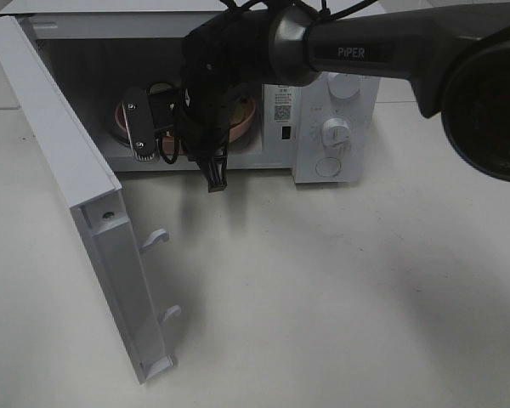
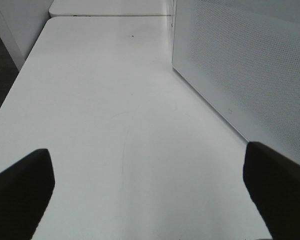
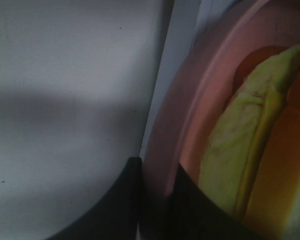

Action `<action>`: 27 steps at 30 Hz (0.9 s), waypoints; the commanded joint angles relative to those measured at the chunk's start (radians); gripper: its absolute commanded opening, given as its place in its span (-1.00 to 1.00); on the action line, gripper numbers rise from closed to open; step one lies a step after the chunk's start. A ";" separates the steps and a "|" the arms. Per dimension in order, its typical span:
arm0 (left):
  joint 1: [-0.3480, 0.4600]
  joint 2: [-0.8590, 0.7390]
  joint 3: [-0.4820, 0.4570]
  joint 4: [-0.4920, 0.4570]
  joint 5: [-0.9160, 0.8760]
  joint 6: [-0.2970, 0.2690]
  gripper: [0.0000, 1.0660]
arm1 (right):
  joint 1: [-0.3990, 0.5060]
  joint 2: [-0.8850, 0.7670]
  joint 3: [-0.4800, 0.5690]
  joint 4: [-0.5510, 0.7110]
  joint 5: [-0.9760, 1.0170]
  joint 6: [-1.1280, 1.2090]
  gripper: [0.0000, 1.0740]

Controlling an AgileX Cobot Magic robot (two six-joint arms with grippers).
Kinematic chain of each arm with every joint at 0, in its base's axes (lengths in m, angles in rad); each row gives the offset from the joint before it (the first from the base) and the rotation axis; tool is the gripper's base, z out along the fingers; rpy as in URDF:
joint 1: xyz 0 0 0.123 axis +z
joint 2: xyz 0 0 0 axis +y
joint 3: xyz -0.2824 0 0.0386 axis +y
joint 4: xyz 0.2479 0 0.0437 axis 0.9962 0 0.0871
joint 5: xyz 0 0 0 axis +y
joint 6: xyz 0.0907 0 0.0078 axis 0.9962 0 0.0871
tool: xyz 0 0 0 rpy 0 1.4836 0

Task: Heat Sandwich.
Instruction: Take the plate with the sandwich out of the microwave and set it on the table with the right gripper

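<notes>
White boxy microwave (image 1: 336,127) sits at 12 o'clock on the pale tabletop (image 1: 323,297), its white door (image 1: 85,229) swung wide toward 8 o'clock. Round pink plate (image 3: 162,145) is inside the cavity w/ the sandwich (image 3: 235,150), white bread over a yellow-green layer, on it. Right gripper (image 3: 155,192) is pinched narrow on the plate's rim; left gripper (image 2: 150,185) hangs wide over bare table beside the oven, holding nothing. Step looks like seating the plate inside. Next: let go, back straight out w/o dragging the plate, then shut the door.
</notes>
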 commanded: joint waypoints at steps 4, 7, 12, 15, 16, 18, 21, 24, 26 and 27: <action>0.003 -0.021 0.003 -0.005 -0.008 -0.003 0.82 | -0.001 -0.077 0.126 0.024 -0.053 -0.056 -1.00; 0.003 -0.021 0.003 -0.005 -0.008 -0.003 0.82 | -0.001 -0.112 0.183 0.024 -0.080 -0.074 -1.00; 0.003 -0.021 0.003 -0.005 -0.008 -0.003 0.82 | -0.001 -0.161 0.247 0.024 -0.124 -0.082 -1.00; 0.003 -0.021 0.003 -0.005 -0.008 -0.003 0.82 | -0.001 -0.175 0.265 0.025 -0.125 -0.088 -1.00; 0.003 -0.021 0.003 -0.005 -0.008 -0.003 0.82 | -0.001 -0.187 0.280 0.025 -0.130 -0.092 -1.00; 0.003 -0.021 0.003 -0.005 -0.008 -0.003 0.82 | 0.001 -0.201 0.303 0.025 -0.145 -0.092 -1.00; 0.003 -0.021 0.003 -0.005 -0.008 -0.003 0.82 | 0.001 -0.223 0.334 0.024 -0.163 -0.092 -1.00; 0.003 -0.021 0.003 -0.005 -0.008 -0.003 0.82 | 0.001 -0.253 0.371 0.024 -0.192 -0.092 -1.00; 0.003 -0.021 0.003 -0.005 -0.008 -0.003 0.82 | 0.001 -0.270 0.398 0.024 -0.208 -0.092 -1.00; 0.003 -0.021 0.003 -0.005 -0.008 -0.003 0.82 | 0.001 -0.281 0.411 0.024 -0.215 -0.092 -1.00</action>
